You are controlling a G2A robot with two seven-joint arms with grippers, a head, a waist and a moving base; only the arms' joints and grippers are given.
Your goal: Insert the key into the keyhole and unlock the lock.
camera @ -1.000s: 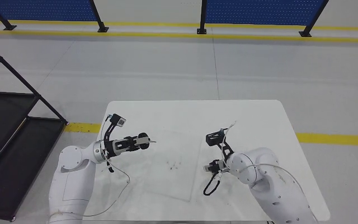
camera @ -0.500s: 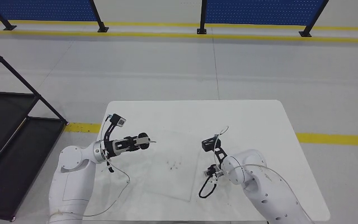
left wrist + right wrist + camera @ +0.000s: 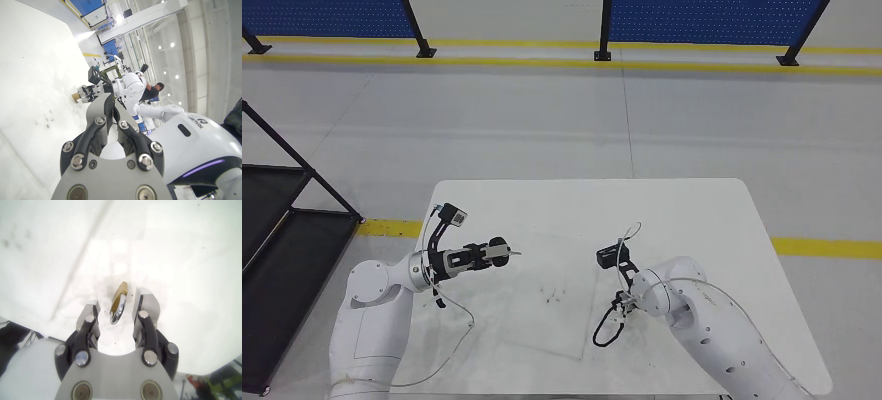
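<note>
Right gripper [image 3: 118, 297]: closing, fingers about half open; hangs low over the table [image 3: 692, 210] at about 4 o'clock from its centre in the top view, 1 finger on each side of the lock, touching neither side as far as shows.
Lock [image 3: 118, 303]: brass body with a silver shackle; rests on the table between the 2 open fingers, shackle end toward the wrist, body end away from it; keyhole not to be made out.
Left gripper [image 3: 497, 252]: clenched, pads pressed together; hovers above the table at about 9 o'clock from the centre, well apart from the lock, pointing toward 3 o'clock.
Key [image 3: 514, 253]: thin pale sliver sticking out of the left gripper's tip toward 3 o'clock; too small to read for certain, taken as the key by judgement.
Step in hand: securing the lock, judged from the straddle; no grip yet, no insertion yet.
Progress: early, by judgement; key and lock well apart, lock not yet opened.
Next move: calls for closing the right fingers squarely on the brass body, not on the round shackle, then lifting and turning it so the keyhole faces 9 o'clock toward the key; after that, lining up the blade with the slot before pushing.
Risk: likely pivots or slips if pinched on the shackle; likely jams at the tip with a small misalignment.
</note>
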